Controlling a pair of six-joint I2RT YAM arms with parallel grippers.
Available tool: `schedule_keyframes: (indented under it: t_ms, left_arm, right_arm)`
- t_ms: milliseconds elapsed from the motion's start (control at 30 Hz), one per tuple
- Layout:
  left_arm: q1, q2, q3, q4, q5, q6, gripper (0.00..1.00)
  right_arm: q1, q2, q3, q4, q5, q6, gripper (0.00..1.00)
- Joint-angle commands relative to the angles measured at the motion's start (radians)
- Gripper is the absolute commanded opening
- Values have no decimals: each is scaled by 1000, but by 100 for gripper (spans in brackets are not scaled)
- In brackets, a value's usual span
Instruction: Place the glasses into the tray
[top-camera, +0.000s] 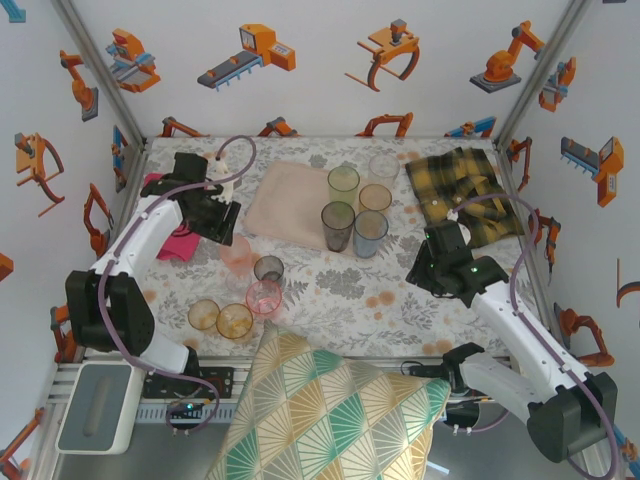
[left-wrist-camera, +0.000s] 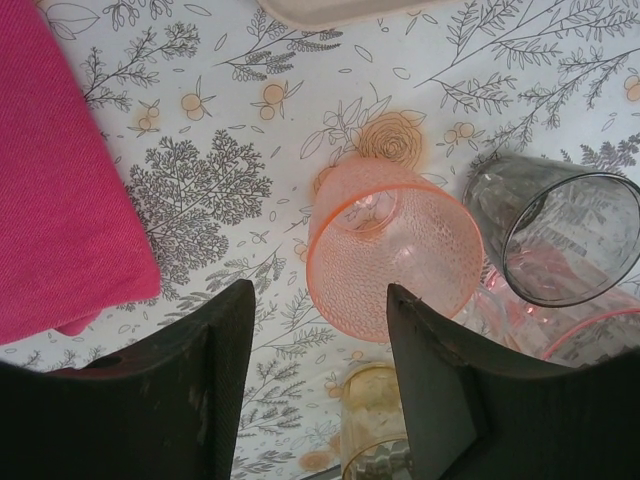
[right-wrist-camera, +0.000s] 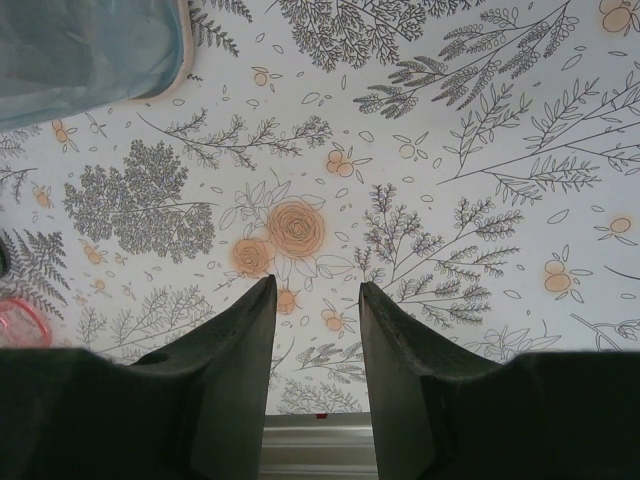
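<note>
Left wrist view: the left gripper (left-wrist-camera: 320, 288), parted and grasping nothing, hovers above the peach-pink glass (left-wrist-camera: 400, 240) on the desk (left-wrist-camera: 200, 190) beside a smoky glass (left-wrist-camera: 560, 235). This looks like the grasp step; next, pinch, lift and carry it far-right to the tray (top-camera: 285, 200). The right gripper (right-wrist-camera: 318, 285) hangs released.

At the left wrist, the top edge cuts the tray (left-wrist-camera: 330, 8) to a sliver and the right edge crops the smoky grey glass (left-wrist-camera: 560, 235). An amber glass (left-wrist-camera: 372, 420) is half hidden behind the jaws of the left gripper (left-wrist-camera: 320, 290). At the right wrist, a blurred blue glass (right-wrist-camera: 80, 50) is cropped at the corner, a pink glass (right-wrist-camera: 18, 322) at the left edge.
</note>
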Motion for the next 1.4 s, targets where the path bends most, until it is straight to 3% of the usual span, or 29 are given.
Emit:
schedule_keyframes:
  t_ms: [0, 700, 1367]
  left_arm:
    - [-1, 23, -16, 18, 17, 24, 52]
    - [-20, 94, -73, 85, 6, 16, 42]
    - [-34, 79, -62, 80, -31, 26, 19]
  right_arm:
    - [-6, -4, -13, 18, 26, 12, 39]
    - [-6, -10, -21, 21, 25, 18, 39]
    - [-5, -11, -21, 21, 25, 16, 40]
